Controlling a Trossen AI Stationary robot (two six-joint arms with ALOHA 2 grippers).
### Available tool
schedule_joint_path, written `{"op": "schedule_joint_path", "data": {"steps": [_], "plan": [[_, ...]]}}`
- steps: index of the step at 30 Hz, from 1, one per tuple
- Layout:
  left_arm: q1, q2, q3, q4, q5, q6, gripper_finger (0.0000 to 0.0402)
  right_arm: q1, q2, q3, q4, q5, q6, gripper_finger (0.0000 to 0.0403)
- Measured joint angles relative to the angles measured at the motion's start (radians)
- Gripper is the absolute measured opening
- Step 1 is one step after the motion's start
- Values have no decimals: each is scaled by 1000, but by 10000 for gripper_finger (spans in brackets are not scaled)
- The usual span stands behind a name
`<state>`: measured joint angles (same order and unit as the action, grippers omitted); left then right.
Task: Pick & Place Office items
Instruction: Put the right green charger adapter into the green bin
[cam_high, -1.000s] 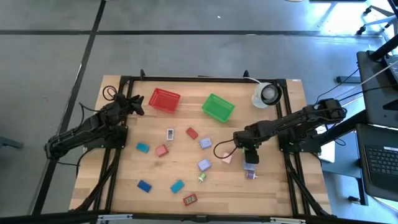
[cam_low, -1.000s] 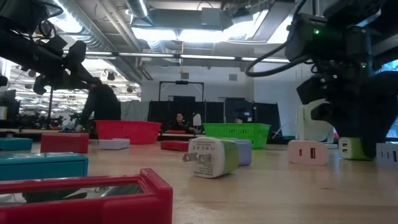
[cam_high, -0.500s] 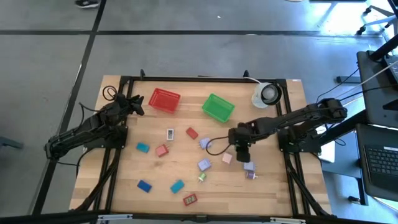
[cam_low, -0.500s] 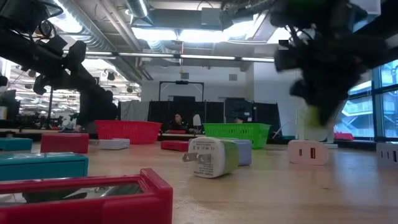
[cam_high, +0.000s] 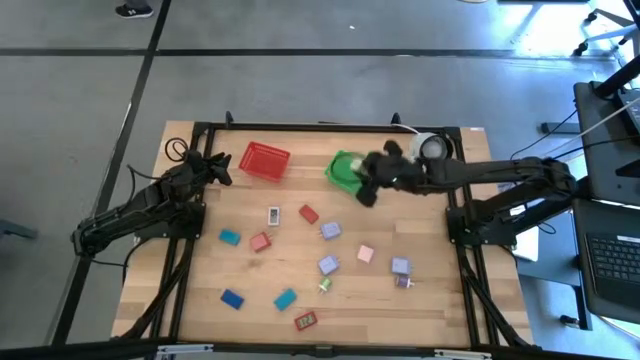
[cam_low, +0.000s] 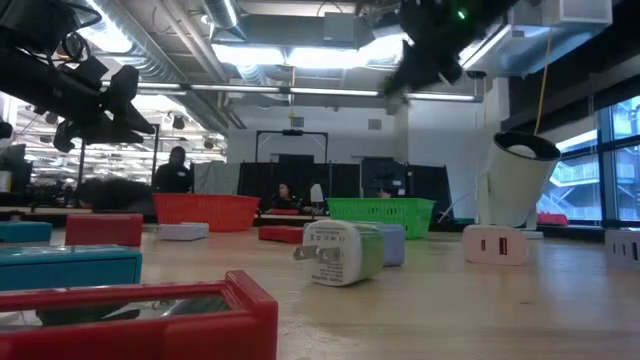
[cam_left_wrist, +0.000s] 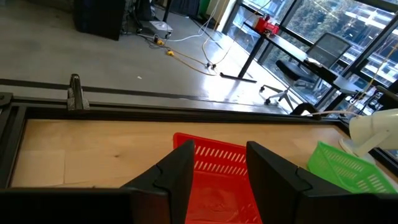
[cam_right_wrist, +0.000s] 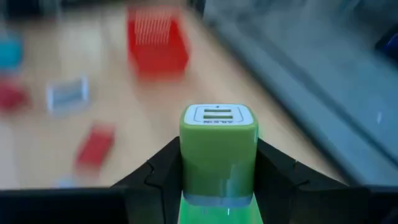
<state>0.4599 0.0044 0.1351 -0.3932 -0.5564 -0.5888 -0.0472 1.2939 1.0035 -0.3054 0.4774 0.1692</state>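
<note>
Right end effector (cam_right_wrist: 217, 186) now above green basket (cam_high: 349, 172), gripping green charger (cam_right_wrist: 218, 146)

My right arm (cam_high: 470, 178) stretches across the far side of the surface (cam_high: 435, 300), its pincer (cam_high: 366, 186) over the green basket (cam_high: 346, 170). The red basket (cam_high: 264, 161) beside it stands unblocked — my left pincer (cam_high: 217, 166) waits just beside it. Scattered pieces (cam_high: 329, 231) crowd the middle; I see bare lanes along both side edges.
</note>
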Motion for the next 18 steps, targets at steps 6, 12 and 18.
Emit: {"op": "schedule_joint_path", "data": {"steps": [6,12,18], "plan": [[0,0,0,0,0,0,141,-39,-3,1,369,-47,-180,148],[0,0,0,0,0,0,141,-79,18,2,536,-173,-211,148],[0,0,0,0,0,0,141,-99,24,2,536,-235,-211,148]]}}
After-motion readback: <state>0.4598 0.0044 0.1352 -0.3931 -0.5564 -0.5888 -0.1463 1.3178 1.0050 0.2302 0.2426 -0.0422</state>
